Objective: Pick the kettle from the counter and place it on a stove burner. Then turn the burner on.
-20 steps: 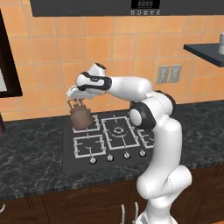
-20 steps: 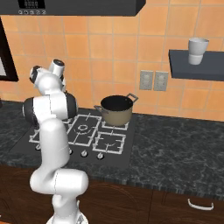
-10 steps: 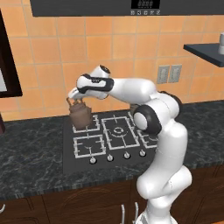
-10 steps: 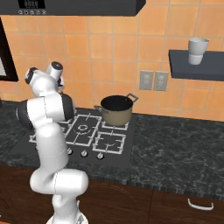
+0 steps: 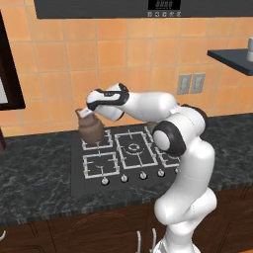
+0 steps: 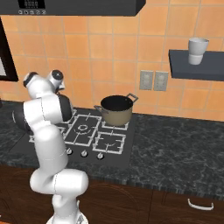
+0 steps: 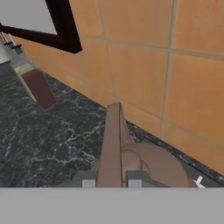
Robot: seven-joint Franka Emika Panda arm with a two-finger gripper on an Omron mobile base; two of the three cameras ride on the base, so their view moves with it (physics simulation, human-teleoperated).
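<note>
Kettle held above the cooktop's far-left corner

The end effector [image 5: 87, 114] was clamped narrowly on the thin handle of the brown kettle [image 5: 91, 129]; the kettle hung over the far-left stove burner [image 5: 97, 139], near the tiled wall; an olive stockpot [image 6: 117, 110] sat on the far-right burner.

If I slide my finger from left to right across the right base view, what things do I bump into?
Robot arm → black cooktop → olive stockpot → two wall outlets → white cup up on the dark shelf.
</note>
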